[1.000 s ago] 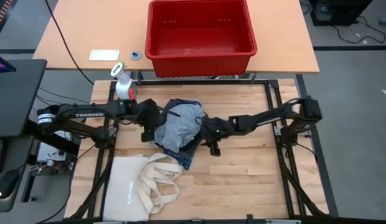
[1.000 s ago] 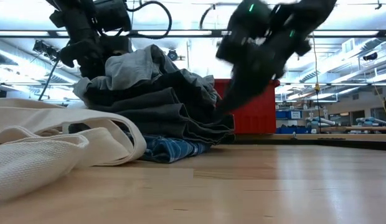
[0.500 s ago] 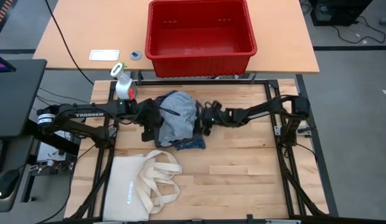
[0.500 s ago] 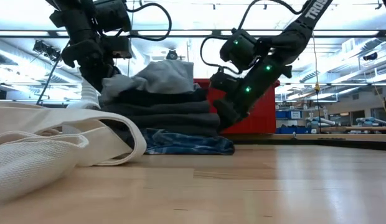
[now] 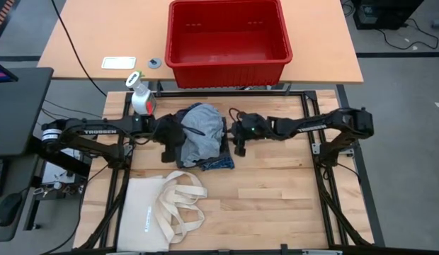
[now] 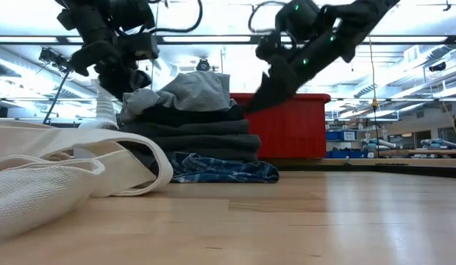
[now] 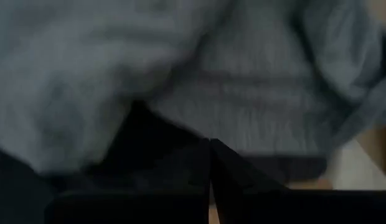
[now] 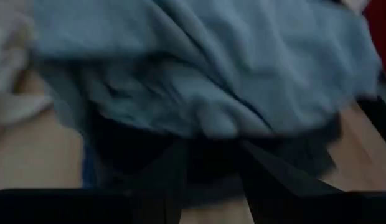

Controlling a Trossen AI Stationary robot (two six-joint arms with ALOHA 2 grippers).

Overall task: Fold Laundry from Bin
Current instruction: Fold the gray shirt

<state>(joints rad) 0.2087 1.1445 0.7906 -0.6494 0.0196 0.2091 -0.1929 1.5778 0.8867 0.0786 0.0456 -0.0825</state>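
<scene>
Wooden table (image 5: 269,191): I see laundry (image 5: 201,136) stacked. Left gripper (image 5: 171,142) clamped closed at its edge; right gripper (image 5: 240,144) parted, empty, beside it.

Soft matt cloth laundry (image 5: 202,134), glossy red plastic bin (image 5: 228,39), smooth wood table (image 5: 276,191), coarse cream canvas tote (image 5: 159,209)

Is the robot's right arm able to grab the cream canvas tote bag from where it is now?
Probably not straight away. The right gripper is open beside the pile of folded laundry, and the cream canvas tote bag lies in front of that pile, on the left arm's side, so the right arm would have to move there first.
</scene>
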